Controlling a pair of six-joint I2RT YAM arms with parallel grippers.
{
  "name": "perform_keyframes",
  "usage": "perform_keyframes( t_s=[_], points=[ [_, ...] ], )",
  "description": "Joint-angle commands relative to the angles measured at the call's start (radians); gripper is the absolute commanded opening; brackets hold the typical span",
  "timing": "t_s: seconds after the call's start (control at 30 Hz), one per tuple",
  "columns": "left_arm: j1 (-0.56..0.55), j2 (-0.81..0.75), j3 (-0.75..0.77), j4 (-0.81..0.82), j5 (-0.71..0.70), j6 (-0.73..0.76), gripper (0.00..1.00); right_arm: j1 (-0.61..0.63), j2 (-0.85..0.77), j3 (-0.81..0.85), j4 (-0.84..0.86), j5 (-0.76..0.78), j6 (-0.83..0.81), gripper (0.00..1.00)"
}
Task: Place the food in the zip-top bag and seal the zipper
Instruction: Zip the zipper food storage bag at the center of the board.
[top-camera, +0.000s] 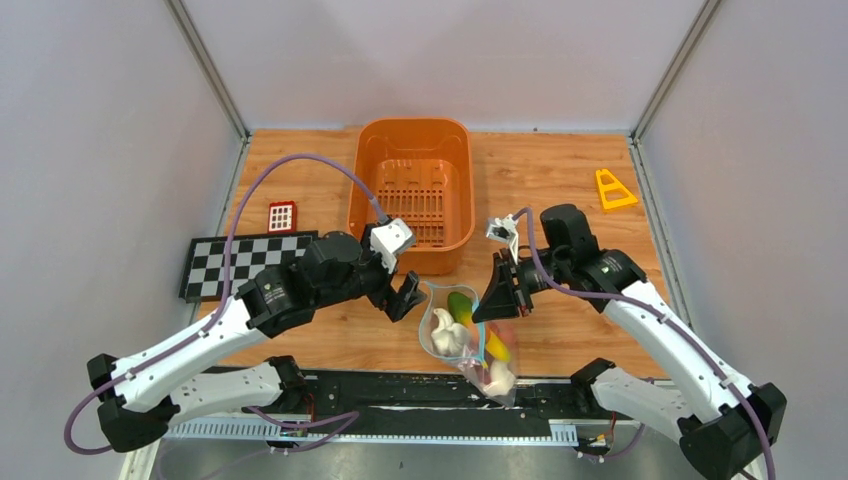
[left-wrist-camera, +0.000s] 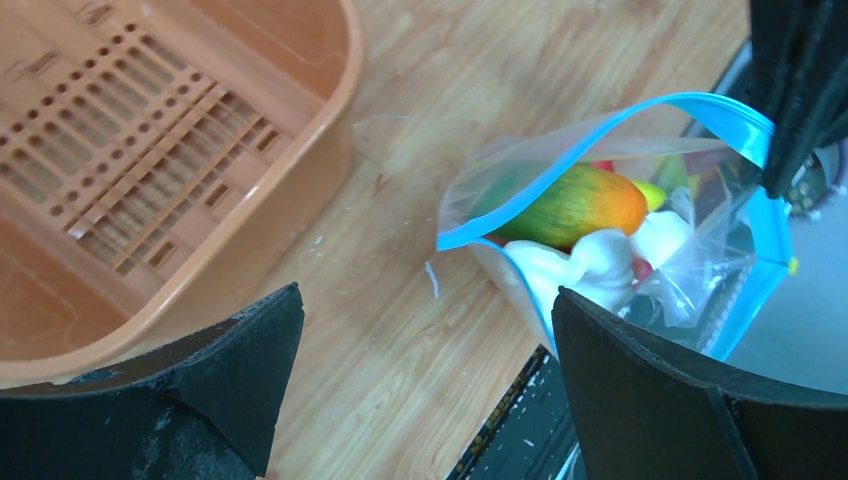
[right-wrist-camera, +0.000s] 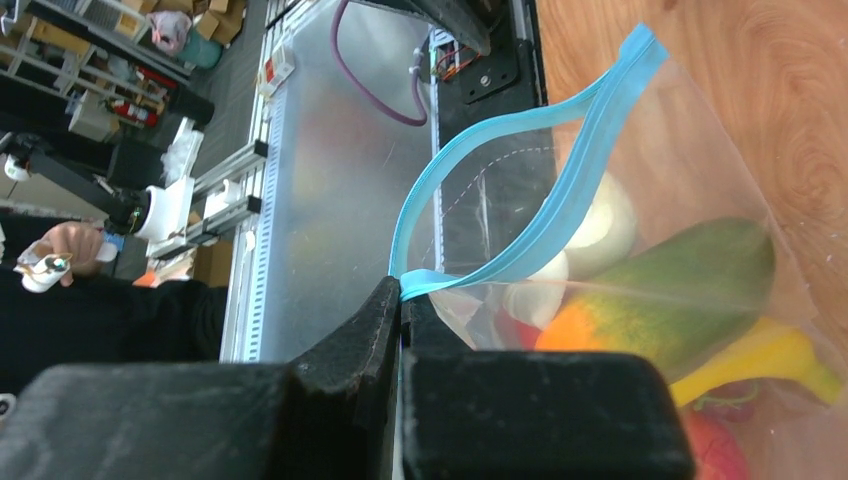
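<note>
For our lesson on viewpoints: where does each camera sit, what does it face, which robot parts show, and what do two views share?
Top external: above, behind the bases, looking down on the table; both arms show.
Left wrist: on the left arm, facing the orange basket and zip-top bag; open left gripper shows.
Right wrist: on the right arm, facing the zipper; right gripper shut on it.
Shared: both wrist views show the green-orange fruit in the bag.

Bright, even light falls from above, and the wooden surface (top-camera: 560, 180) carries only soft, faint shadows under the arms. The left pincer (left-wrist-camera: 425, 300) looks dark and slightly blurred close to its lens. Just past the right pincer (right-wrist-camera: 400, 295), the zip-top bag (right-wrist-camera: 700, 180) shows a pale sheen. The room left of it is hazy.
</note>
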Motion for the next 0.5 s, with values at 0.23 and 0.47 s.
perform_keyframes(
  t_s=[0.23,0.47],
  points=[
    [0.003,0.097,0.009,0.082,0.24,0.168,1.0,0.084,0.149,0.158,-0.169,-0.048,-0.256,0.0],
    [0.003,0.186,0.065,0.075,0.303,0.245,0.89,0.109,0.235,0.237,-0.307,-0.047,-0.391,0.0]
  ],
)
